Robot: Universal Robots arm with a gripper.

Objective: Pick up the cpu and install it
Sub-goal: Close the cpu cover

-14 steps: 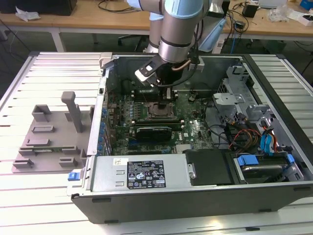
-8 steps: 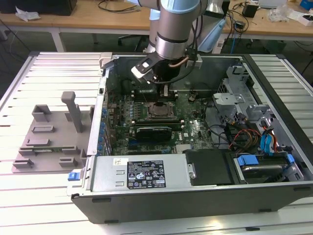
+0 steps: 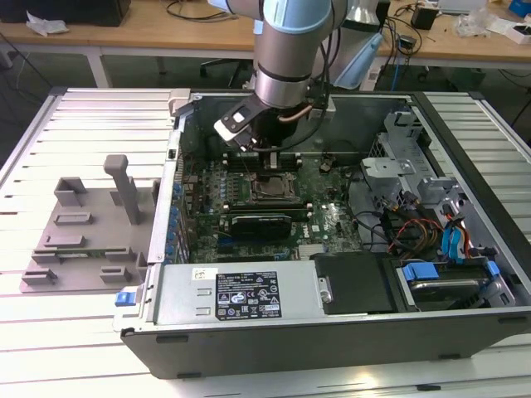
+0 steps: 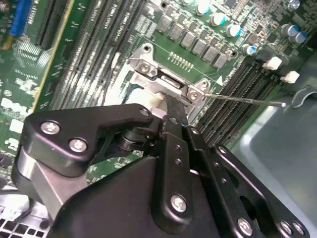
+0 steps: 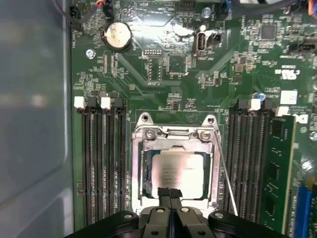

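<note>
Black pincer (image 5: 170, 191) tips drawn together, nothing visibly held, hanging just over silvery-grey square cpu (image 5: 179, 171). Cpu flat inside silver metal socket frame (image 5: 138, 168), upper centre of exterior view. Placement prob. done; thin wire lever (image 4: 247, 99) apparently unlatched, so locking seems undone.

Green motherboard (image 5: 168, 74); silvery-grey cpu (image 5: 177, 171), paler rim; black pincer (image 5: 170, 191); grey tray (image 3: 83, 249); black memory slots (image 5: 104, 158).

cpu (image 5: 177, 168) edge, seemingly behind jaws
</note>
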